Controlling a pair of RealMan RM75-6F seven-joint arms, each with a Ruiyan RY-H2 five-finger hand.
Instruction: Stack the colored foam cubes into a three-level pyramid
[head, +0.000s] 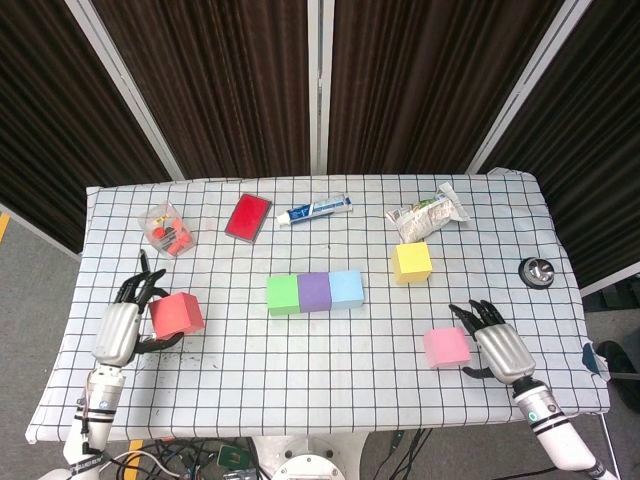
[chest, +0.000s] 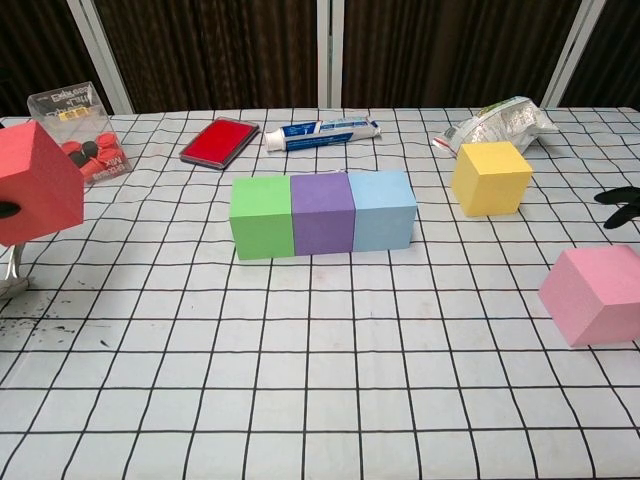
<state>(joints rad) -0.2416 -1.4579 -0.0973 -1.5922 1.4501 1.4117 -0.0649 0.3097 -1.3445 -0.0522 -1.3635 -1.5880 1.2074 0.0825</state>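
Note:
A green cube, a purple cube and a light blue cube stand touching in a row mid-table; the same green cube, purple cube and blue cube show in the chest view. My left hand holds the red cube lifted at the left; the red cube shows at the chest view's left edge. The yellow cube sits right of the row. My right hand is open beside the pink cube, fingers spread, just right of it. Only its fingertips show above the pink cube.
Along the far side lie a red flat case, a toothpaste tube, a crumpled bag and a clear box of small red parts. A black-handled metal utensil lies at the left. A small metal cup sits at the right edge.

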